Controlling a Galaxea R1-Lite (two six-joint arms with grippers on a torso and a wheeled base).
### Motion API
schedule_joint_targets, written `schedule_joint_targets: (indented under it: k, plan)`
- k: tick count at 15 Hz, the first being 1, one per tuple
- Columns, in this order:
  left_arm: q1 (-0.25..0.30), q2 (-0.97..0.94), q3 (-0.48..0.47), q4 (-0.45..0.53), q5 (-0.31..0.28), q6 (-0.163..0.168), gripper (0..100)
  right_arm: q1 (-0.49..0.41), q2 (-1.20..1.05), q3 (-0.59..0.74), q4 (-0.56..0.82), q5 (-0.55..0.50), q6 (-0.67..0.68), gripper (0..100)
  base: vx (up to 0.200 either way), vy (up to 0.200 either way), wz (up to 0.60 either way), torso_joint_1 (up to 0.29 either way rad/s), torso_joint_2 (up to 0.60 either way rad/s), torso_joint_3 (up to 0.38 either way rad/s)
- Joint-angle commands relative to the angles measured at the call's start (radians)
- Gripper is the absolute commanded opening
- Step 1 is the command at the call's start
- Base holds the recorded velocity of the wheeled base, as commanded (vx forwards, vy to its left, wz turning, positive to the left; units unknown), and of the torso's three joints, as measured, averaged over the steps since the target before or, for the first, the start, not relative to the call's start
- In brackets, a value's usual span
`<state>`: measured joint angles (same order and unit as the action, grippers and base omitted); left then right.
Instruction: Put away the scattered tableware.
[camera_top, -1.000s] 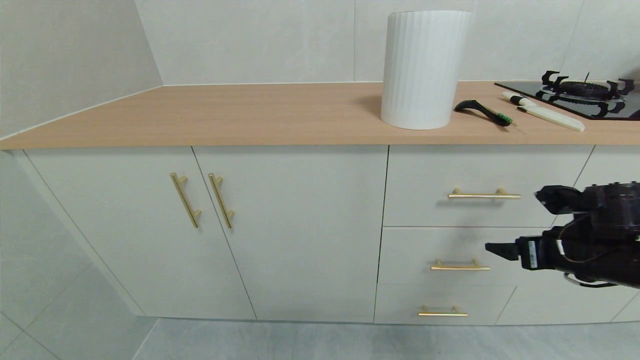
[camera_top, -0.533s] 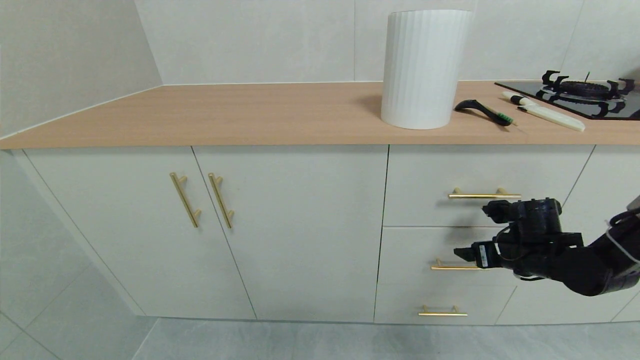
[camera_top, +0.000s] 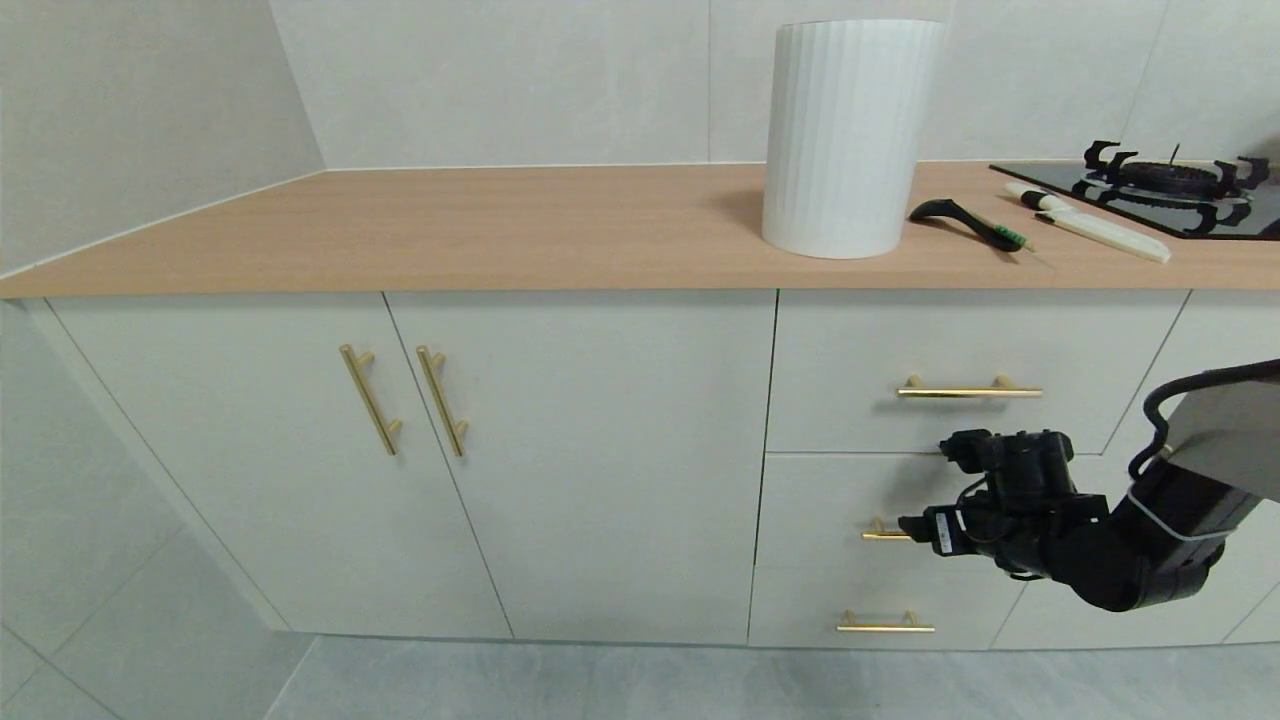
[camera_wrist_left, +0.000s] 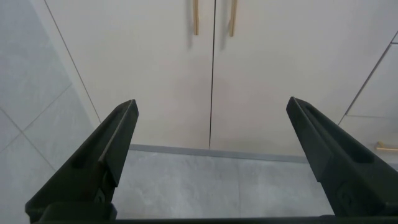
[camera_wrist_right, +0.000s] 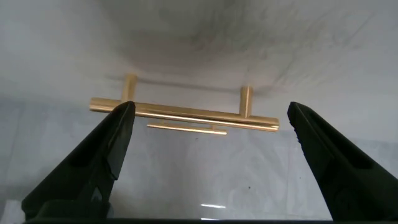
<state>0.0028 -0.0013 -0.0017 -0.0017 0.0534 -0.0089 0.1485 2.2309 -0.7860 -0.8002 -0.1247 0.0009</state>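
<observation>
right gripper (camera_top: 908, 524) at middle drawer handle (camera_top: 882, 535)
fingers (camera_wrist_right: 99, 165) apart, handle just ahead between them; likely poised to pull the drawer open.

Home kitchen: wood countertop (camera_top: 500, 225), gas hob (camera_top: 1165, 182), tiled wall (camera_top: 520, 80), white cabinets (camera_top: 600, 460) w/ brass handles (camera_top: 968, 391).

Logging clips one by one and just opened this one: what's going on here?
The right end effector, open, sits at the middle drawer handle without gripping it; the drawer is shut. The left end effector, also open, faces the lower cabinet doors. On the countertop a white knife and a black-handled tool lie untouched beside a tall white container.
</observation>
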Motion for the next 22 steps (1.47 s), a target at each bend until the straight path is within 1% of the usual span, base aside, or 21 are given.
schedule_joint_targets:
  k: [1, 5, 9, 11, 12, 22]
  plan:
    - [0.000, 0.001, 0.000, -0.001, 0.000, 0.000, 100, -0.007, 0.029, -0.015, -0.008, -0.001, 0.001, 100, 0.000, 0.000, 0.00, 0.000, 0.00, 0.000]
    - [0.000, 0.001, 0.000, 0.000, 0.000, 0.000, 100, -0.017, 0.044, -0.035, -0.008, -0.010, 0.005, 100, 0.000, 0.000, 0.00, 0.000, 0.00, 0.000]
    - [0.000, 0.001, 0.000, 0.000, 0.000, 0.000, 100, -0.020, 0.089, -0.072, -0.017, -0.070, 0.008, 100, 0.000, 0.000, 0.00, 0.000, 0.00, 0.000]
    - [0.000, 0.001, 0.000, 0.000, 0.000, 0.000, 100, -0.020, 0.113, -0.072, -0.079, -0.075, 0.007, 100, 0.000, 0.000, 0.00, 0.000, 0.00, 0.000]
    - [0.000, 0.001, 0.000, 0.000, 0.000, 0.000, 100, -0.020, 0.122, -0.075, -0.086, -0.079, 0.007, 100, 0.000, 0.000, 0.00, 0.000, 0.00, 0.000]
    - [0.000, 0.001, 0.000, 0.000, 0.000, 0.000, 100, -0.018, 0.133, -0.065, -0.077, -0.092, -0.001, 100, 0.000, 0.000, 0.00, 0.000, 0.00, 0.000]
